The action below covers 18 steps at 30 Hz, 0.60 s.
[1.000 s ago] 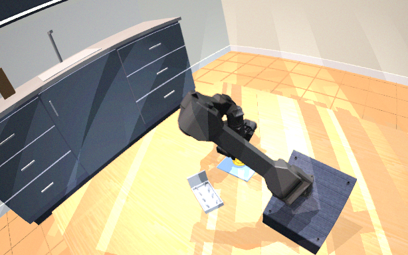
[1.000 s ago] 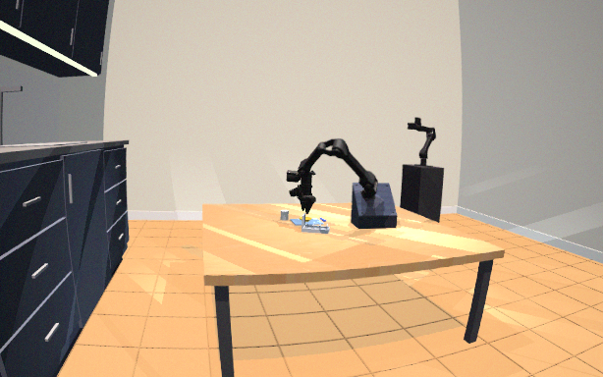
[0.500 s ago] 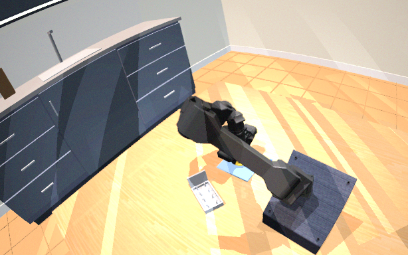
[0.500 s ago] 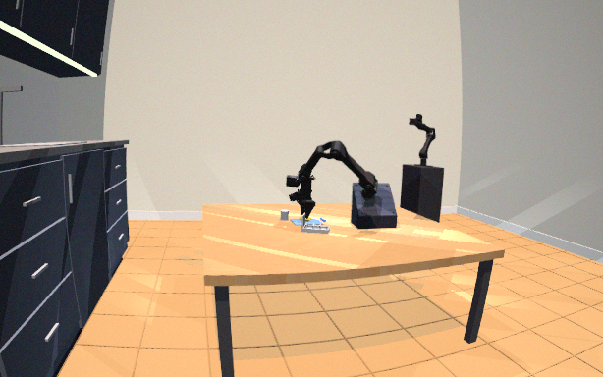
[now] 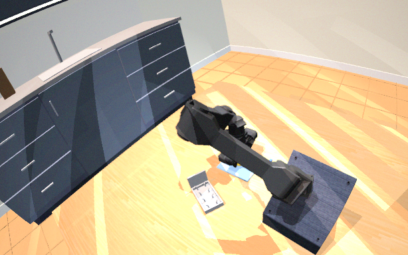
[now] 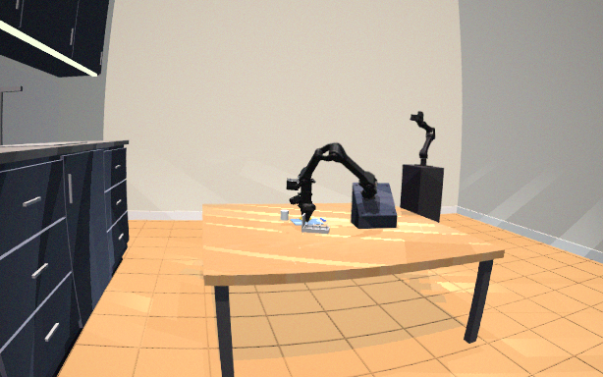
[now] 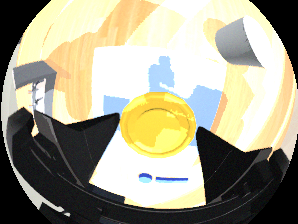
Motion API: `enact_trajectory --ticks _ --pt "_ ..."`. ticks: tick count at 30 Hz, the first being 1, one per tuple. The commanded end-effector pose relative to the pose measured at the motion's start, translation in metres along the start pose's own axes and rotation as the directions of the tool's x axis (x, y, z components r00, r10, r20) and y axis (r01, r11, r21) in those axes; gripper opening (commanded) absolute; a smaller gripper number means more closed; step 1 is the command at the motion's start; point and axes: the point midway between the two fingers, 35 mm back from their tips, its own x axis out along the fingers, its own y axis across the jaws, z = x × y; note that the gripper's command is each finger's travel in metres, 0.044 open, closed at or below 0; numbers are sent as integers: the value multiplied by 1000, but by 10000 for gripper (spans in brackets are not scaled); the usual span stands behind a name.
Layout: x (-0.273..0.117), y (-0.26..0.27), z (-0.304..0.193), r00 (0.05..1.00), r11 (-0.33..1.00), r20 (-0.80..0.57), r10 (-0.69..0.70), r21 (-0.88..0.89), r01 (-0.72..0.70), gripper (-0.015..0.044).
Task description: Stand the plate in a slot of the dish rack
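The yellow round plate (image 7: 158,126) lies flat on the blue-and-white mat (image 7: 110,65) (image 5: 246,175). My gripper (image 7: 159,124) (image 6: 308,219) is open, pointing down low over the plate, with one finger on each side of it in the wrist view. No contact between the fingers and the plate can be made out. In the top view the arm hides most of the plate and the fingertips. The grey dish rack (image 5: 197,179) (image 6: 316,230) (image 7: 34,73) stands beside the mat, with a tall back wall and small rails inside.
A blue spoon (image 7: 171,179) lies on the table beside the mat. A grey cup (image 7: 235,44) (image 6: 284,215) stands past the mat, on the side away from the rack. The arm's dark base block (image 5: 329,187) (image 6: 374,221) is on the table's other side.
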Motion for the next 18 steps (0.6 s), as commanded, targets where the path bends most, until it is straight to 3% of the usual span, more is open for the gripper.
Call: enact_trajectory --ticks 1,13,18 --pt "1 1 -2 1000 1000 -1 6 5 -6 377" --pt "1 1 -2 1000 1000 -1 6 5 -6 310" --pt "-13 -2 2 1000 1000 0 1 6 -1 179"
